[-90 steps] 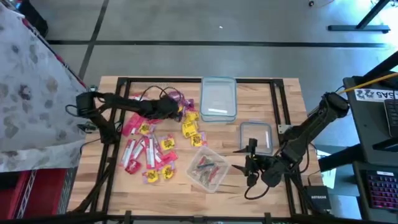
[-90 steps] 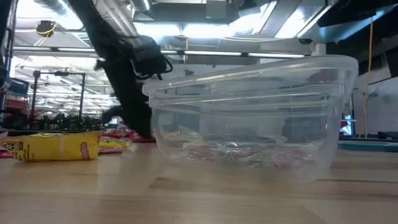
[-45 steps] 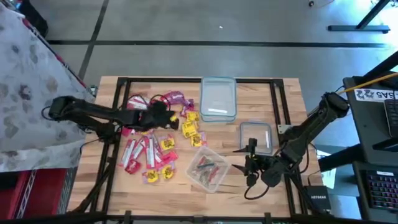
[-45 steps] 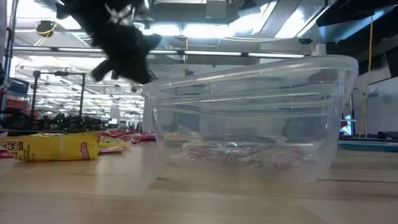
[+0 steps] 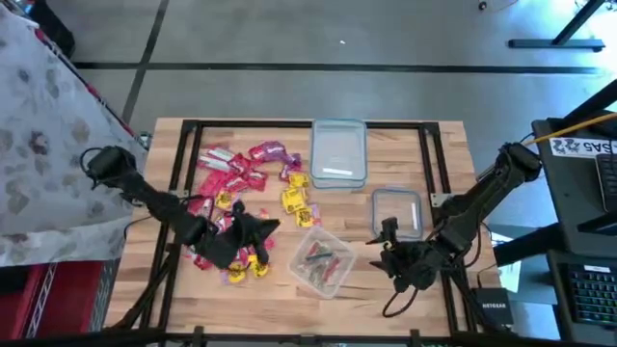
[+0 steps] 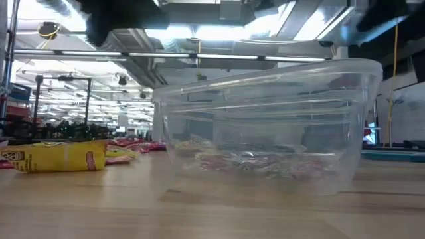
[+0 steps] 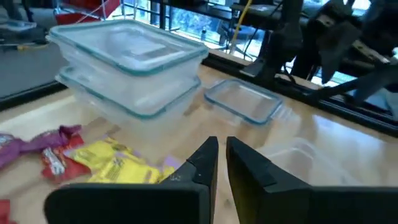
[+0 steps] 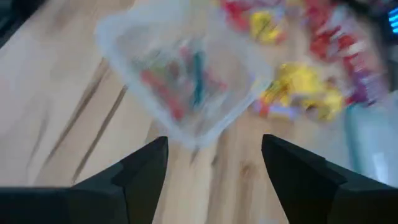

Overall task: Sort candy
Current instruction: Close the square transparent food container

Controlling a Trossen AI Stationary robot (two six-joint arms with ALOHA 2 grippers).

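Hovering over the candy (image 5: 231, 193) at lower left, the left claw (image 5: 262, 229) is clenched; the right claw (image 5: 386, 253) gapes apart.

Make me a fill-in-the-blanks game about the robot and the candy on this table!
1. The left pincer hangs over the candy with its fingers almost ____.
2. The right pincer has its fingers ____.
3. The open tub nearest the right pincer already holds a few ____.
4. The flat lid lies on the ____ table.

Missing words: shut; open; candies; wooden
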